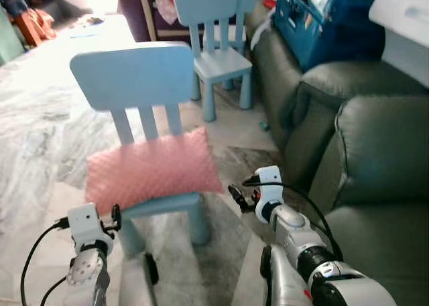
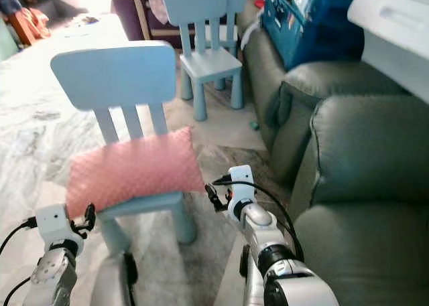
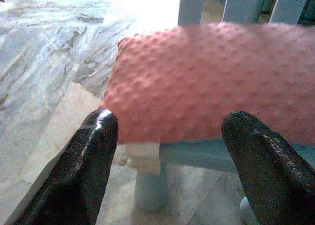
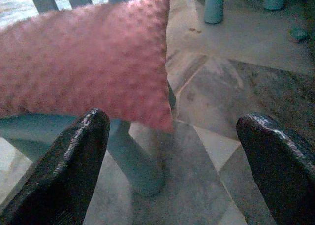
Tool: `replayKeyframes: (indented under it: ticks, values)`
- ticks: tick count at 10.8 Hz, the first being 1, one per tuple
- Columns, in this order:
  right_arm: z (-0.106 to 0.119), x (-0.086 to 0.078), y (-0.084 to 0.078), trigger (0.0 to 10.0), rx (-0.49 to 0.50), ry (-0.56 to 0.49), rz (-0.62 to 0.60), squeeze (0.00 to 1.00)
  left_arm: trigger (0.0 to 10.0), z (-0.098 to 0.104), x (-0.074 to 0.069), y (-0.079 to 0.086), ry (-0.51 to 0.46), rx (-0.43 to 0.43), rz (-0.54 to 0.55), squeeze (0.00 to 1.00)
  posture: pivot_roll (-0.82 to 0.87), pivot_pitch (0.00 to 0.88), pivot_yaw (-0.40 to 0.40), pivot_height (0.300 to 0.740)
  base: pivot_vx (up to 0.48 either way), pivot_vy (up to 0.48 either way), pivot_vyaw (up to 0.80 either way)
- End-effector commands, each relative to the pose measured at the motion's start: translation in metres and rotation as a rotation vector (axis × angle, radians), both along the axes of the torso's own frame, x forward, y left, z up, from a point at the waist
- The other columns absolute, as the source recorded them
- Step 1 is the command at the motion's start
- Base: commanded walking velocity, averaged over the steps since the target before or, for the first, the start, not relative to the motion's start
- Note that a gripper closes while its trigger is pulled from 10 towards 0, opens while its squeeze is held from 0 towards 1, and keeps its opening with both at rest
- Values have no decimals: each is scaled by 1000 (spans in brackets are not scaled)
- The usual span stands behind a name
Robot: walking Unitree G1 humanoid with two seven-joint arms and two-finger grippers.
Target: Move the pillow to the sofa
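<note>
Pink pillow (image 1: 153,170) lies across the seat of the near light-blue chair (image 1: 137,78), corners overhanging both sides. Left tool (image 3: 167,151) low, aimed at pillow's left end, fingers spread wide, holding nothing. Right tool (image 4: 177,161) low by the right corner, also wide open, empty. Grey sofa (image 1: 375,152) just right; marble floor (image 1: 40,118) open to the left; second chair (image 1: 214,45) behind.

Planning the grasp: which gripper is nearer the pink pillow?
Left, narrowly. The left gripper sits just short of the pink pillow's front edge, jaws open. The right gripper hangs off its right corner, also open.
</note>
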State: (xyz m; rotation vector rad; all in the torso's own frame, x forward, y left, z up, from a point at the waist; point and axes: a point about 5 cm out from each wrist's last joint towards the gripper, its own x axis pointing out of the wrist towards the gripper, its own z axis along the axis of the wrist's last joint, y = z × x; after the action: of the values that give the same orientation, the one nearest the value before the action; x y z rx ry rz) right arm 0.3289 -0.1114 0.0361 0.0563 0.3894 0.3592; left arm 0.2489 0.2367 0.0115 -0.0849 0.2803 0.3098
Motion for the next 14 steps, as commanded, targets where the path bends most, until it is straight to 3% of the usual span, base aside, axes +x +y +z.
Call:
replayKeyframes:
  ticks: [1,9,14]
  values:
    - [12,8,2,10000,18,-41,-2,0,10000,5,2,0,-18,3,-11,0,-67,0,28,604,0,0,0]
    - [25,16,-1,10000,81,-93,-35,0,10000,34,10,-5,-117,49,-80,0,-85,0,34,740,0,0,0]
    - [39,23,-2,10000,120,-140,-57,0,10000,38,10,-14,-123,53,-131,0,-96,0,41,740,0,0,0]
